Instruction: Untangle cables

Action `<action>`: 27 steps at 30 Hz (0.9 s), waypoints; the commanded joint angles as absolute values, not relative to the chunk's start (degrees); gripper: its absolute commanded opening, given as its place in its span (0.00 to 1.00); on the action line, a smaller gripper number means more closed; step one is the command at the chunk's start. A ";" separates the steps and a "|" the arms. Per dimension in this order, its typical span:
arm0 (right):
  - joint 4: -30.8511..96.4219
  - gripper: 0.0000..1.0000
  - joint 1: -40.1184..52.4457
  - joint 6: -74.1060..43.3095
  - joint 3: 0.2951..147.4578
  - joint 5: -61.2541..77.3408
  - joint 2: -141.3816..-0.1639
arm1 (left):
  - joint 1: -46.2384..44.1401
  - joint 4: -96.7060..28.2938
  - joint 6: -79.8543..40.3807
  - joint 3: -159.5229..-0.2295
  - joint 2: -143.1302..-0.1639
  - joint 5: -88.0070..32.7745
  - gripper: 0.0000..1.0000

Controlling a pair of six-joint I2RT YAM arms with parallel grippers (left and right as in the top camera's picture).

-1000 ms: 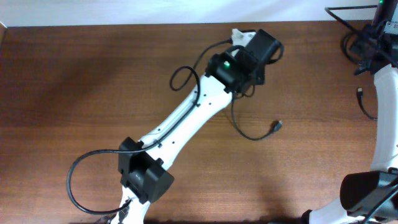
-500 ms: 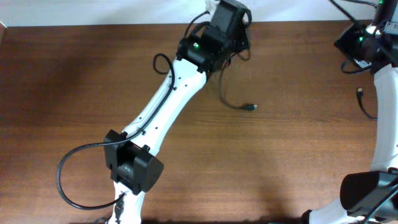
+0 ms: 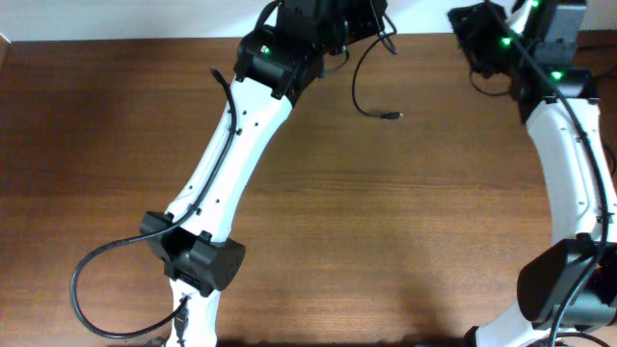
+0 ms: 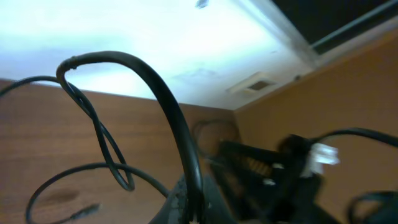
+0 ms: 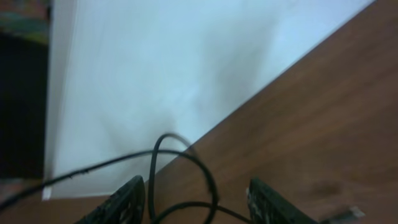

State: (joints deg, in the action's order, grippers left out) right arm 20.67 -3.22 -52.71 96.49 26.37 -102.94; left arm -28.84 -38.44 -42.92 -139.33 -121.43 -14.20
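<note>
Left hand: Your left hand [image 3: 333,24] sits at the far edge of the surface [image 3: 386,222]. It is clamped tight on the cables [image 3: 355,85].
Cables: You have them bunched at that hand. One strand curves down from the bunch and out over the wood. In the left wrist view, a thick black strand [image 4: 165,99] arches up from the bottom of the frame, with a thinner loop [image 4: 102,137] crossing just beside it.
Loose end: The plug [image 3: 391,116] lies out past the curve, away from both arms. You cannot tell whether it rests on the wood or hangs just above it.
Right hand: Your right hand [image 3: 474,29] is at the far right corner, apart from the left one. Its fingers [image 5: 127,199] stand spread with nothing between them gripped. In the right wrist view, a black loop [image 5: 186,155] shows in the gap ahead, against the white wall [image 5: 155,62].
Contact, right side: You cannot tell whether the loop touches either finger.
</note>
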 commanded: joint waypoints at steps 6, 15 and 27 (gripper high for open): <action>13.45 0.54 0.86 -55.18 92.92 28.93 -105.86 | -28.25 -38.15 -43.03 -147.79 -121.49 -17.15 0.00; 10.46 0.54 0.86 -55.13 92.92 29.91 -105.91 | -27.05 -39.09 -43.03 -149.69 -121.49 -17.19 0.00; 8.67 0.50 4.49 -54.33 92.92 31.33 -105.91 | -27.09 -39.24 -43.03 -149.69 -121.49 -17.19 0.00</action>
